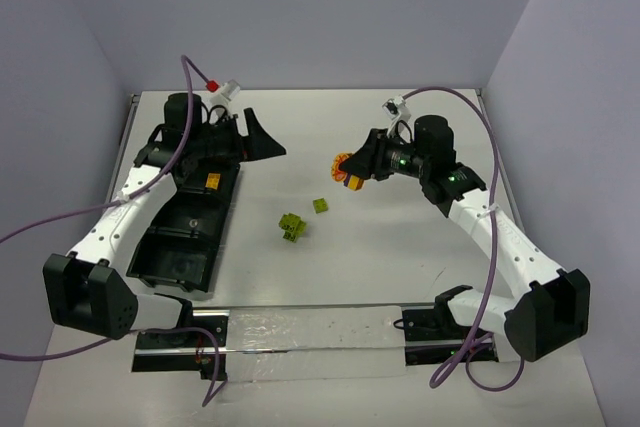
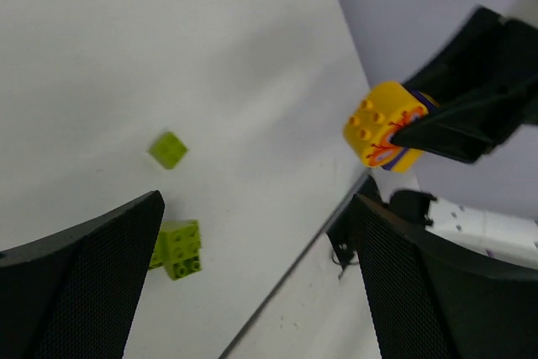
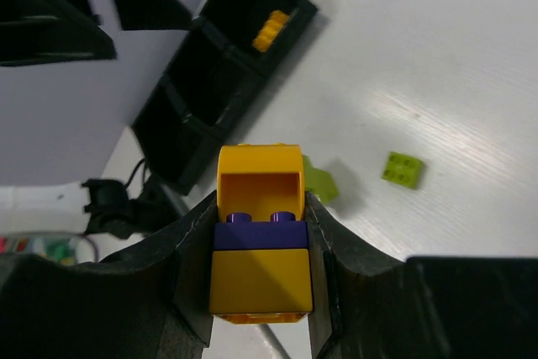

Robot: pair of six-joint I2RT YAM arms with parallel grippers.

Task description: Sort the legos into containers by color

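My right gripper (image 1: 350, 169) (image 3: 261, 203) is shut on a small stack of legos (image 3: 259, 250), orange-yellow, blue-purple, orange-yellow, held above the table right of centre. The same stack (image 2: 382, 124) shows in the left wrist view. On the table lie a single lime-green brick (image 1: 320, 206) (image 2: 168, 149) (image 3: 403, 169) and a lime-green clump (image 1: 292, 227) (image 2: 176, 248), partly hidden behind the stack in the right wrist view. The black tray of containers (image 1: 190, 237) (image 3: 218, 65) lies at the left, with an orange-yellow brick (image 1: 213, 183) (image 3: 270, 29) in one far compartment. My left gripper (image 1: 262, 139) (image 2: 256, 292) hangs open and empty beside the tray's far end.
A clear strip on a metal rail (image 1: 310, 332) runs along the near edge between the arm bases. Purple cables (image 1: 480, 127) loop from both arms. Grey walls close in the table at the back and sides.
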